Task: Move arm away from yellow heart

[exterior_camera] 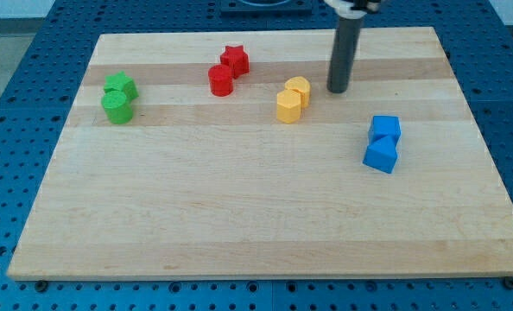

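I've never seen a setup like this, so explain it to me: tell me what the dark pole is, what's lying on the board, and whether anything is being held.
The dark pole is the end of a robot arm. It cannot grip; my tip only slides and pushes. One camera looks down on a wooden board. On it lie pairs of blocks: green at the view's left, red, yellow and blue at the right. The yellow pair includes the yellow heart. My tip stands just right of it, with a small gap. Nothing is held.

Wooden board (256,216) — green (118,98), red (227,70), yellow (292,99), blue (383,143) block pairs
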